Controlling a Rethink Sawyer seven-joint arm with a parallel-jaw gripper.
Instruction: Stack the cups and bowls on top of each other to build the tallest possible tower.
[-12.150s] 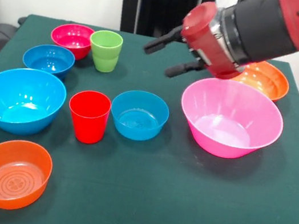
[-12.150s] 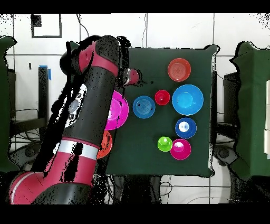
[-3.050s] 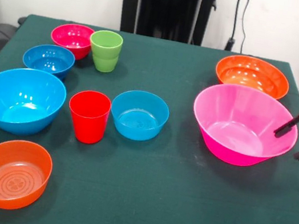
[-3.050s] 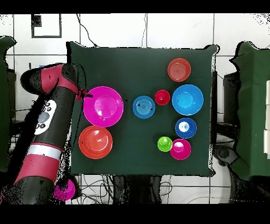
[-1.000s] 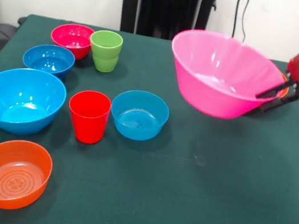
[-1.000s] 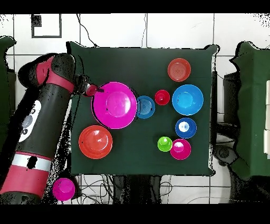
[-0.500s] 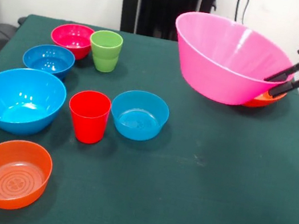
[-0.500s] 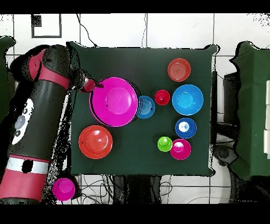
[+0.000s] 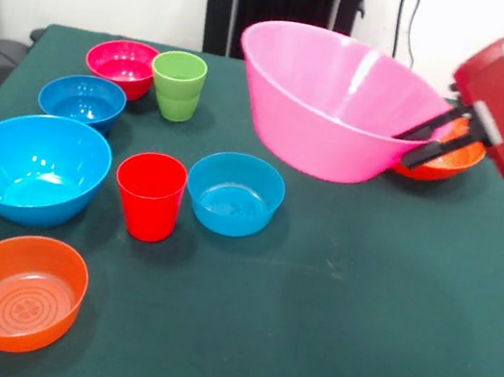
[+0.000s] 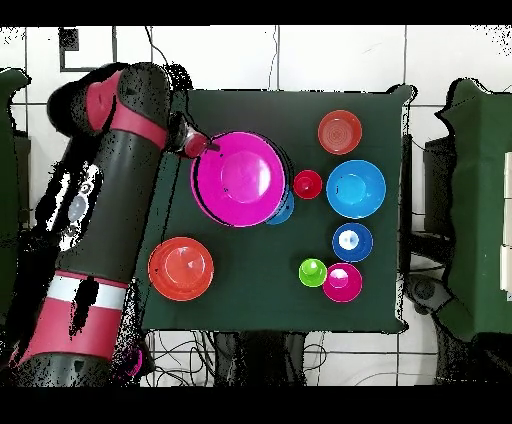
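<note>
The huge hot-pink bowl (image 9: 330, 105) hangs tilted in the air above the table, and my gripper (image 9: 400, 149) is shut on its right rim, one finger inside and one outside. In the overhead view the pink bowl (image 10: 240, 178) covers part of a small blue bowl (image 10: 284, 211), with the gripper (image 10: 204, 148) at its upper left rim. An orange bowl (image 9: 444, 160) stands behind the pink one, half hidden. The small blue bowl (image 9: 234, 193), the red cup (image 9: 149, 195) and the green cup (image 9: 177, 85) stand alone on the table. No tower shows.
At the left stand a large light-blue bowl (image 9: 34, 167), a smaller blue bowl (image 9: 82, 100) and a magenta bowl (image 9: 120, 65). A second orange bowl (image 9: 19, 291) sits at the front left corner. My arm (image 10: 110, 220) reaches along the table's edge.
The gripper took the pink bowl by its rim, lifted it off the table and has carried it leftward in the front view, toward the table's middle. The other bowls and cups have not moved.
</note>
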